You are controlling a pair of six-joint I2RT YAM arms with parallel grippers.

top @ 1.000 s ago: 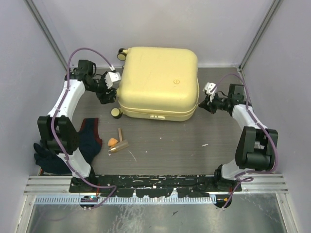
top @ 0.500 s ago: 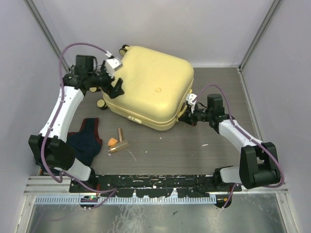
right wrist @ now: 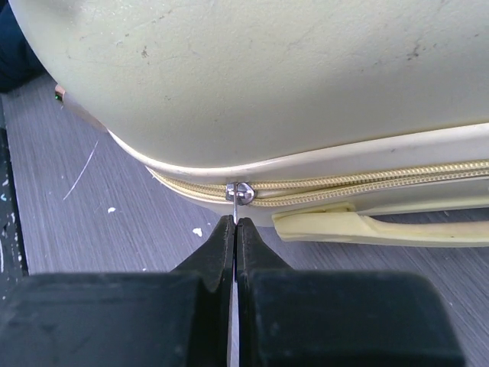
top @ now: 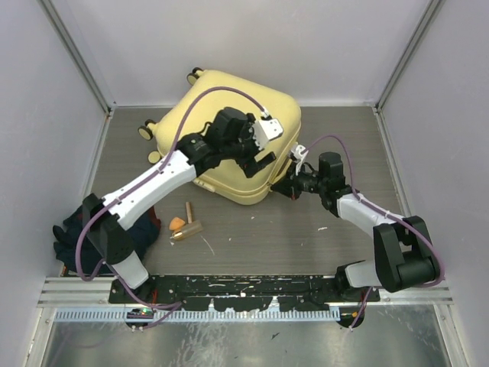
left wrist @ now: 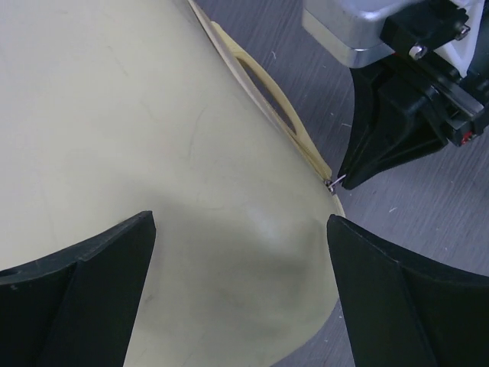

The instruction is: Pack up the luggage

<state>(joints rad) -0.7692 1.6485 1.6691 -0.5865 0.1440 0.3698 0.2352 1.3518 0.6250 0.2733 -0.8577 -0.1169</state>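
**Right claw on the zip pull: opening was the step in hand**

The large pale-yellow hard-shell luggage (top: 229, 95) lay flat and shut on the grey wood-grain worktop (top: 252, 237), towards the back, near the middle. And there it was: the right claw (right wrist: 235, 229) had its fingers pressed together on the thin tab of the small silver zip pull (right wrist: 240, 193), right at the near-right corner of the case. The left claw (left wrist: 238, 225) hung over the top shell by that same corner, fingers wide apart, gripping nothing; whether it touched the shell, I could not tell.

By my reading, packing proper was not begun. A dark navy garment (top: 76, 233) sat out on the worktop at the left, so the case had to open first. The next move called for a steady drag of the pull along the pale gold zip (right wrist: 367, 187), round the curved corner, while the left claw braced the shell against sliding.

The yellow-black wheels (top: 145, 131) pointed to the far left, so the long axis ran diagonally, far-left to near-right.
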